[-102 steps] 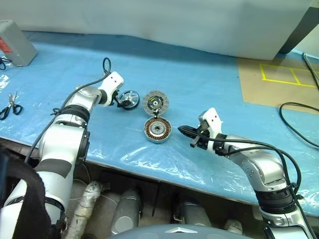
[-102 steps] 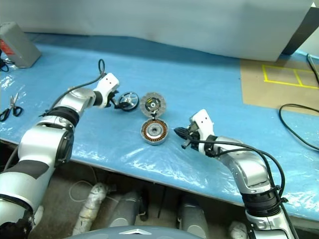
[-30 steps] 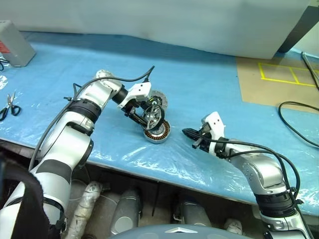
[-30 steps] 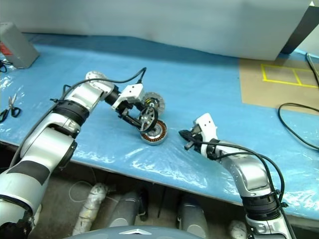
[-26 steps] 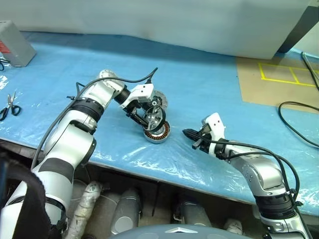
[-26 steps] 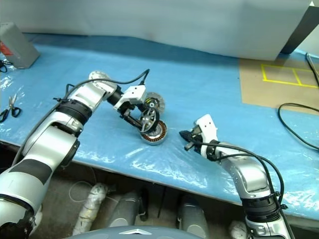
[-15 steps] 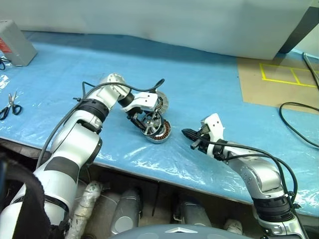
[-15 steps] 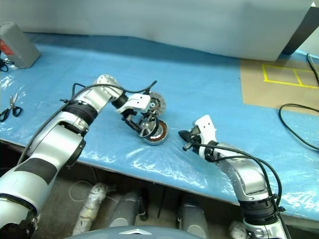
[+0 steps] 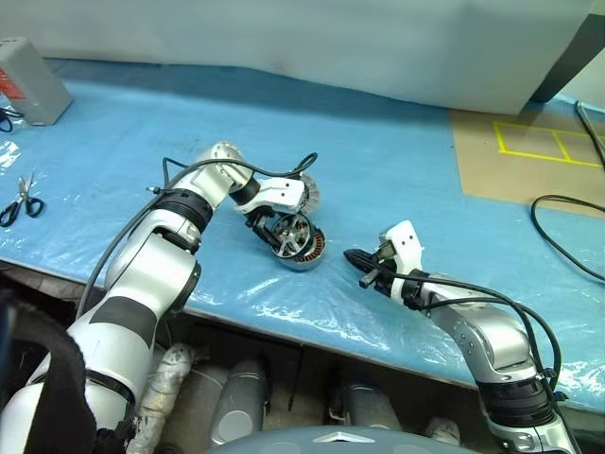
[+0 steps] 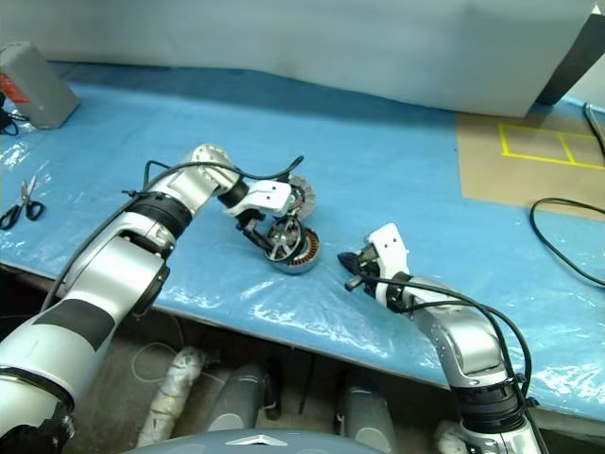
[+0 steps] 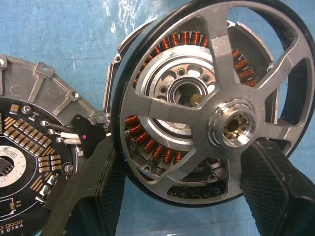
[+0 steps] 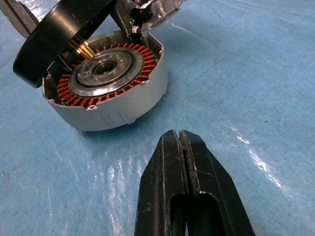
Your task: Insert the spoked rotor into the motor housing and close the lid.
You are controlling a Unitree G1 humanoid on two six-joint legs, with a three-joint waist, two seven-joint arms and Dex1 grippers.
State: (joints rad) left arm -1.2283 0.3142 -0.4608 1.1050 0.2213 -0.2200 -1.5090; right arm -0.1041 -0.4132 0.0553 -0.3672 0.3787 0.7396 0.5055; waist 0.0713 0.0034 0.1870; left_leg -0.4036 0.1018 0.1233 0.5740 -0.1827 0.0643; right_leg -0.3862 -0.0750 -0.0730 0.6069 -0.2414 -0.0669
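On the blue bench [image 9: 397,170], left gripper [image 11: 183,183] clamps the spoked rotor [image 11: 211,103] by its rim, tilted over the motor housing [image 12: 110,86], one edge at the housing's rim. Lid [image 11: 29,142] lies just beside the housing. Right gripper [image 12: 184,162] fully closed, empty, near the housing, not touching.

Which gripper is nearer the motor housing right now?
Left. The left gripper holds the spoked rotor tilted just over the motor housing. The right gripper, shut and empty, sits off to the housing's right side.
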